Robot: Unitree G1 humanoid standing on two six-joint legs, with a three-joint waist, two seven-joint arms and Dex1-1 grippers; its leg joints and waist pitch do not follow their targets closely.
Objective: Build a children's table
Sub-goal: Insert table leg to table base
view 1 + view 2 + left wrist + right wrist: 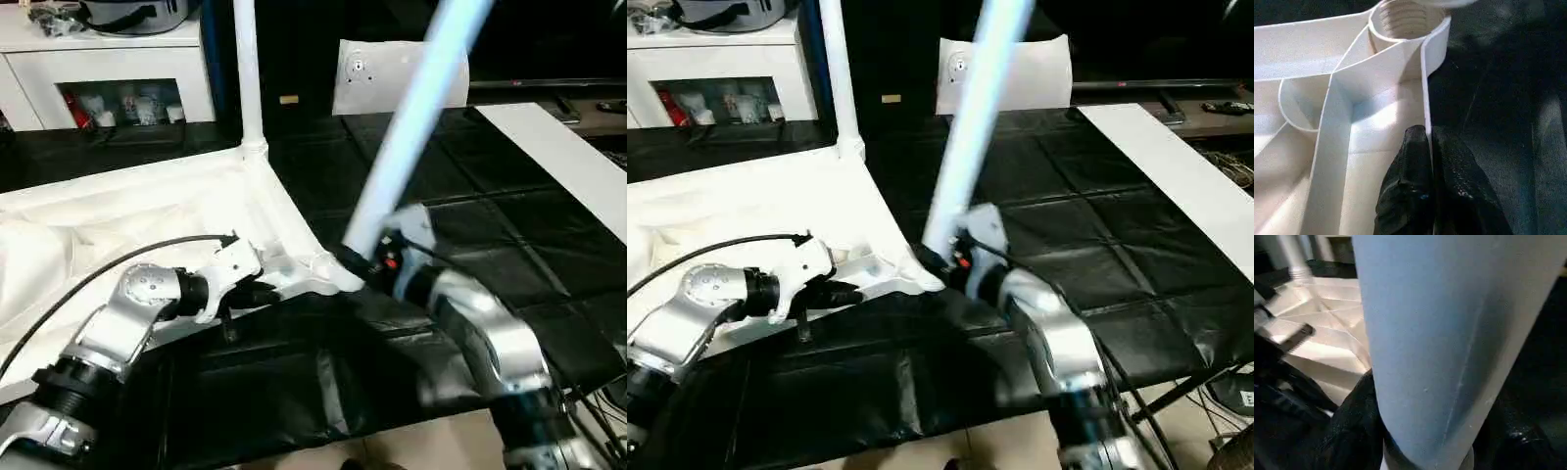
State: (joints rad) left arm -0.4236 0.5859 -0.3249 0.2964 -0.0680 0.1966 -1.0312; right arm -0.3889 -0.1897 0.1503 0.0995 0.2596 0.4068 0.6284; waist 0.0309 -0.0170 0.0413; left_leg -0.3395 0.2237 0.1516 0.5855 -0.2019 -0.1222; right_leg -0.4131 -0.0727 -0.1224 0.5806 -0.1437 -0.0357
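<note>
The table top (147,225) lies upside down on the black surface (490,245), with one leg (247,78) already upright in its far corner. The left gripper (1427,161) pinches the rim beside the near corner socket (1405,22). The right gripper (367,262) clamps a second leg (416,108), tilted, its lower end at this socket. Next I think the leg must be brought upright and screwed in.

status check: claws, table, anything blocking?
Left claw shut on tabletop rim. Right claw shut on tilted leg, at the near corner socket, not seated. One leg upright at far corner. Nothing blocking.
</note>
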